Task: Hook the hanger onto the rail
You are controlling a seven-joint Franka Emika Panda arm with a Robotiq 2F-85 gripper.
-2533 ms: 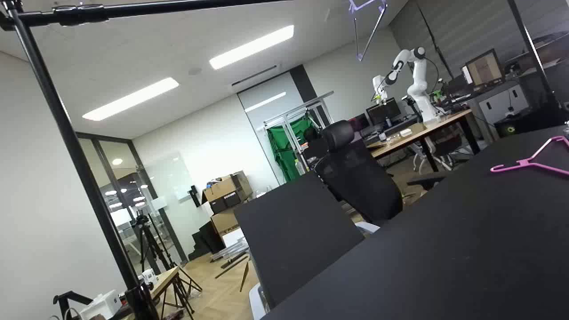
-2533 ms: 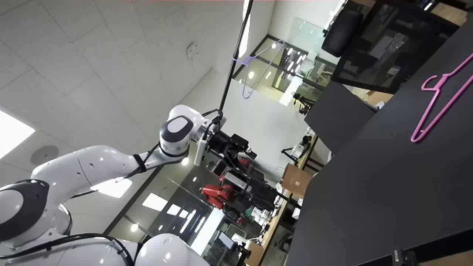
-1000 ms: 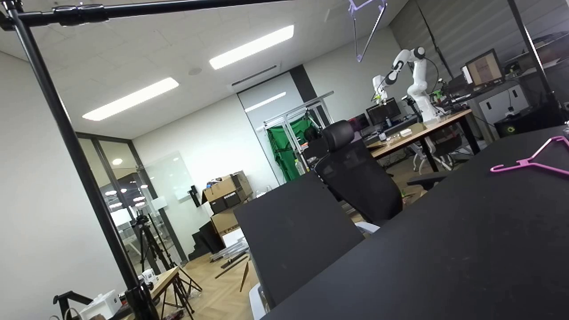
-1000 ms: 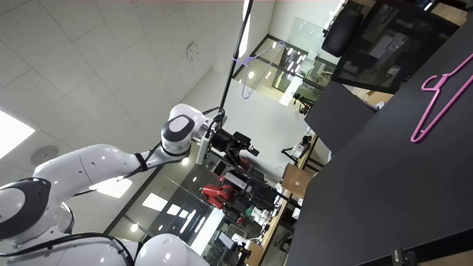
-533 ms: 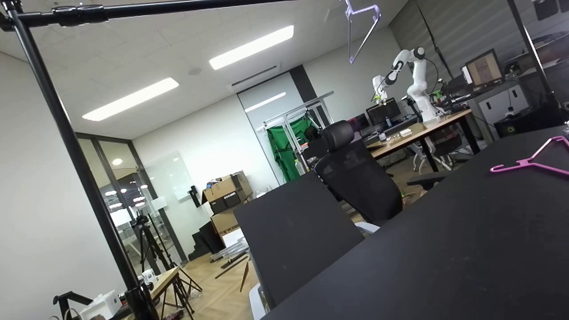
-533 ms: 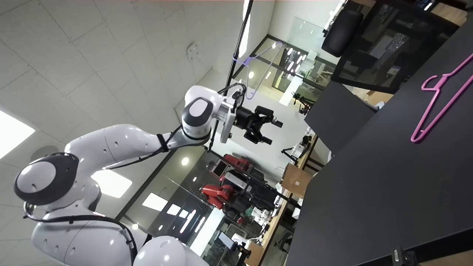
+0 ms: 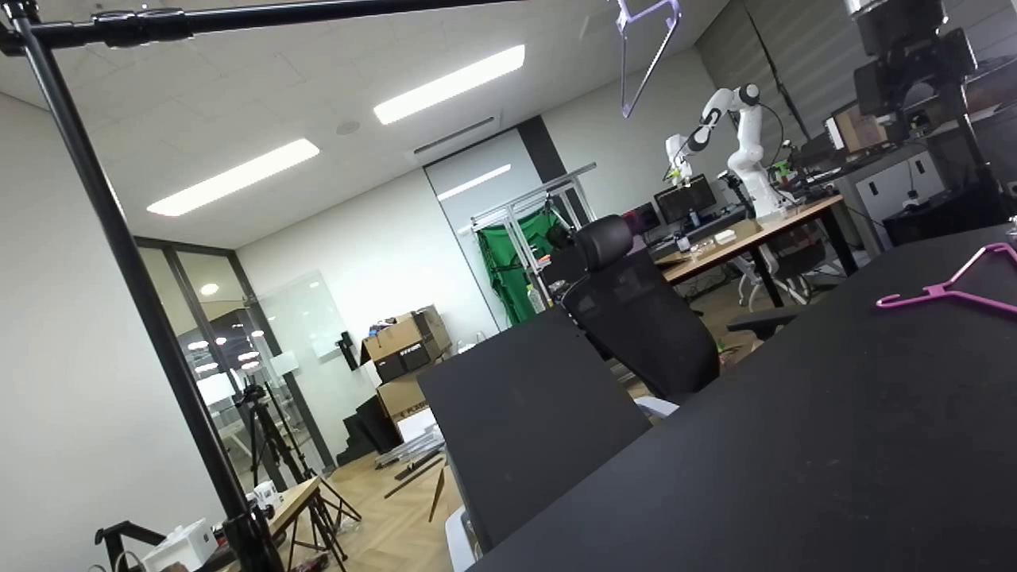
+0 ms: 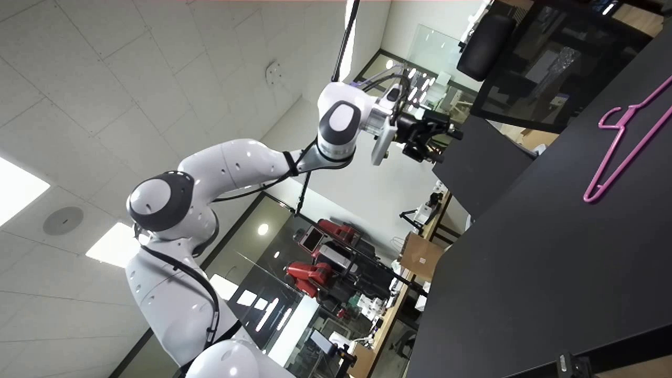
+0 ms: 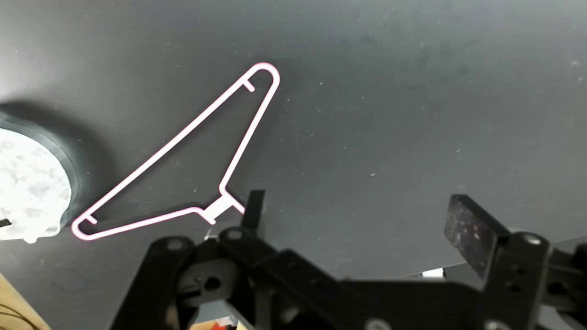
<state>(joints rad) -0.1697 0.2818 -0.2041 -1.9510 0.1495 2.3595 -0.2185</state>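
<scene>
The pink-magenta hanger lies flat on the black table, in both exterior views at the right (image 7: 937, 291) (image 8: 623, 122) and left of centre in the wrist view (image 9: 218, 207). The rail, a long black bar, runs across the top left in an exterior view (image 7: 318, 13); it also shows in an exterior view (image 8: 346, 39), where my arm hides part of it. My gripper (image 9: 357, 201) is open and empty above the table. In the wrist view its left finger covers the hanger's hook. It also shows in both exterior views (image 8: 446, 144) (image 7: 914, 71), well apart from the hanger.
A lilac hanger (image 7: 625, 17) hangs at the top; my arm partly hides it in an exterior view (image 8: 362, 83). A slanting black pole (image 7: 135, 262) joins the rail. An office chair (image 7: 643, 318) stands beyond the black table (image 7: 794, 445). A round white object (image 9: 27, 183) stands near the hanger.
My arm has moved away from beside the rail and out over the table toward the pink hanger, entering an exterior view at upper right. The lilac hanger has shifted slightly. The pink hanger has not moved.
</scene>
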